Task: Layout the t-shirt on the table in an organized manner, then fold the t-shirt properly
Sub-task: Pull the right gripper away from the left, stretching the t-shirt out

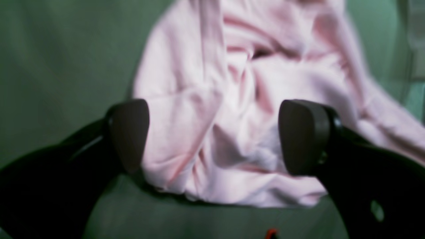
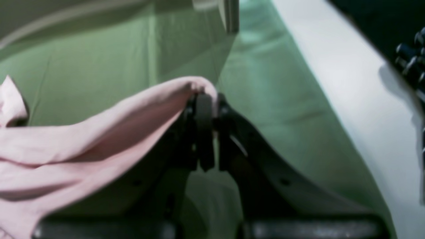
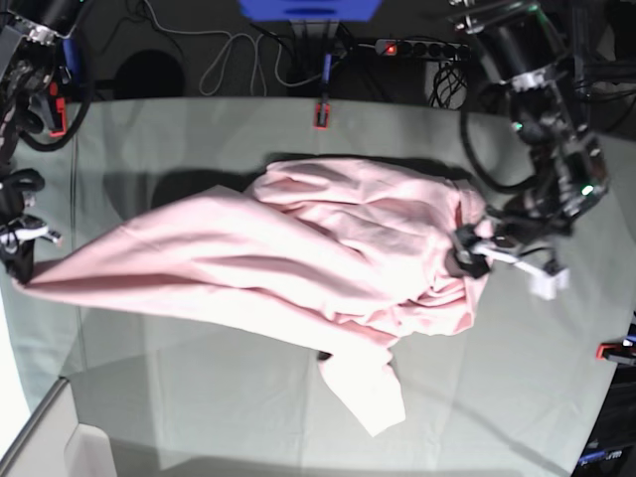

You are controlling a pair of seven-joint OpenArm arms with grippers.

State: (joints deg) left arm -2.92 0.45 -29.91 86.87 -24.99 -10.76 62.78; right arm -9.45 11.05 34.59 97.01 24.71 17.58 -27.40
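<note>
Between the two black pads of the left claw (image 1: 214, 136) sits a bunched lump of the t-shirt (image 1: 232, 109). The pads stand wide apart, one on each side of the lump, and I cannot tell if they touch the pink cloth. Just under the claw the green table (image 1: 59, 66) shows. Past the claw the shirt runs on in soft folds, and more green lies on both sides of it.

At the tip of the right claw (image 2: 212, 109) a thin edge of the pink shirt is pinched tight, the two pads pressed together on it. From there the cloth hangs away to one side in a long, stretched sheet. Beyond this claw the green table spreads out, with a pale strip along its far edge.

From above, the shirt lies crumpled in the middle of the table, pulled long between the two claws. One sleeve (image 3: 366, 393) sticks out at the front. A red clamp (image 3: 321, 115) grips the far edge.
</note>
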